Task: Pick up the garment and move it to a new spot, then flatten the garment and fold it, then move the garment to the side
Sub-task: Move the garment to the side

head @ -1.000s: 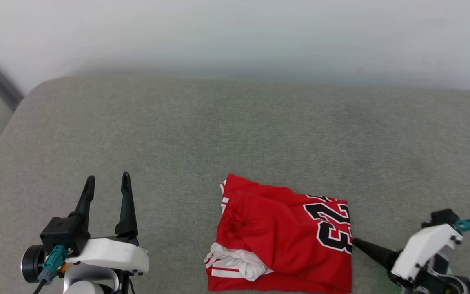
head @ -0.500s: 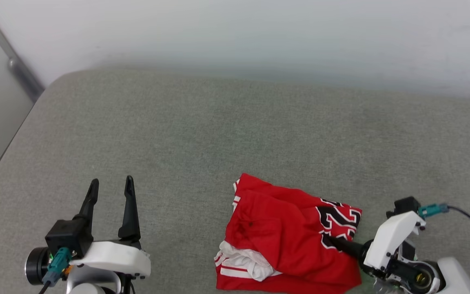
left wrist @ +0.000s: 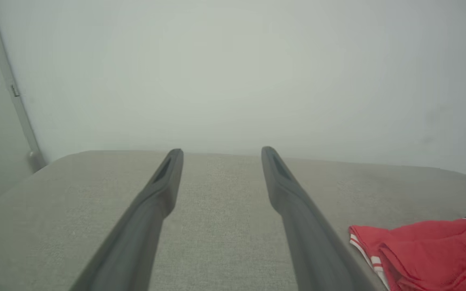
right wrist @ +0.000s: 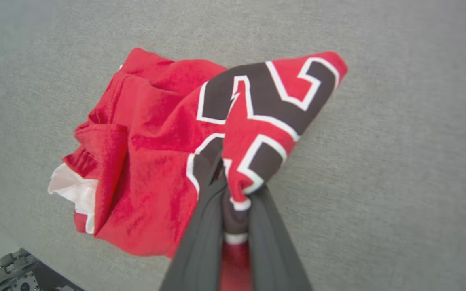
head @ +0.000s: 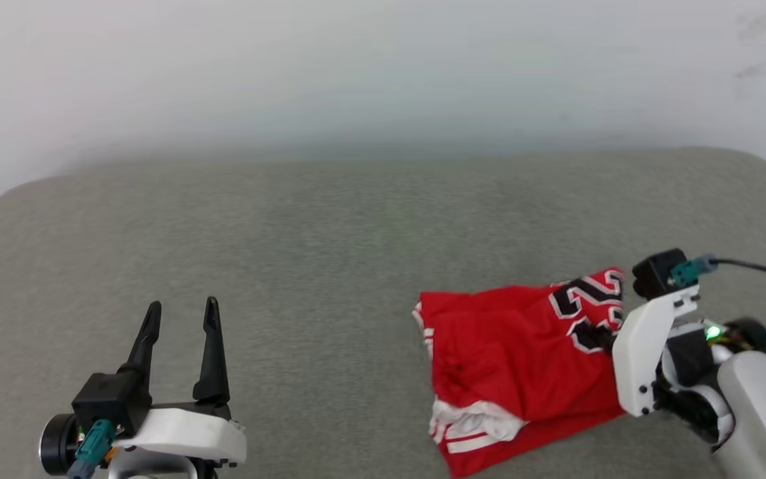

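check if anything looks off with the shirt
The garment is bunched rather than flat: its numbered corner is pinched in the shut right gripper, creasing the number, and a white sleeve pokes out at its near edge.

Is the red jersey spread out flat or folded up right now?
Folded and bunched, not flat: the garment lies in overlapping layers, and the right gripper pinches its numbered edge.

In the left wrist view the garment [left wrist: 427,250] runs off the right and bottom edges. The right pincer [right wrist: 236,206] has its tips buried in the garment's bunched fold, and the black number [right wrist: 257,93] on that fold is crumpled, its digits partly hidden.
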Robot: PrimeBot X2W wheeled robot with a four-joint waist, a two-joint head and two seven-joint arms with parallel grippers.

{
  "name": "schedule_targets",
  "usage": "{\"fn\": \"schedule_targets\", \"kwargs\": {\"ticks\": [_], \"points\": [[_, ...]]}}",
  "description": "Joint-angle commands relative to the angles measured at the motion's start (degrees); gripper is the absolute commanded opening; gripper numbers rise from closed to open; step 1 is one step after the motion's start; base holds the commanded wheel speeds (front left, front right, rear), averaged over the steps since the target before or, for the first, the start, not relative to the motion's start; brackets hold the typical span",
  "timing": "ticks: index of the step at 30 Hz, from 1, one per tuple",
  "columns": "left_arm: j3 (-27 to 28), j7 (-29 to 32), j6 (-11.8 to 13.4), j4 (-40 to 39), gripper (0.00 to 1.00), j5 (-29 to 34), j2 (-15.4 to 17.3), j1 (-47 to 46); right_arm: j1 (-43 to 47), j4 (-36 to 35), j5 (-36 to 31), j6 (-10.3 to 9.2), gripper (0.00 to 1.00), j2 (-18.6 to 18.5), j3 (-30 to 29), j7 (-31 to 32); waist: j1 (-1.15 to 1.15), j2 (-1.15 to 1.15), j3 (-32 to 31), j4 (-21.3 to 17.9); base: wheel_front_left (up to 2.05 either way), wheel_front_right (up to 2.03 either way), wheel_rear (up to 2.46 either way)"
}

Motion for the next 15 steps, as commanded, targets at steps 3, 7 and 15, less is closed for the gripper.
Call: {"fn": "schedule_targets", "kwargs": {"ticks": [3, 7, 15], "points": [[0.80, -0.12, -0.72, -1.58, 1.00, 0.92, -0.51, -1.47, -3.60, -1.70, -5.45, -0.04, 0.00, -3.04, 1.03, -0.57, 0.00, 0.00, 3.82, -8.02, 0.00, 0.00, 0.00], [1.15, -0.12, -1.90, -3.08, 1.00, 2.20, 0.04, -4.15, -7.72, -2.24, -11.52, -0.05, 0.00, -5.41, 0.87, -2.71, 0.00, 0.00, 9.24, -13.99, 0.00, 0.00, 0.00], [0.02, 1.08, -4.49, -5.08, 1.00, 4.23, 2.17, -11.03, -14.06, 1.49, -18.10, -0.05, 0.00, -5.10, -6.75, -11.24, 0.00, 0.00, 19.18, -20.72, 0.00, 0.00, 0.00]]}}
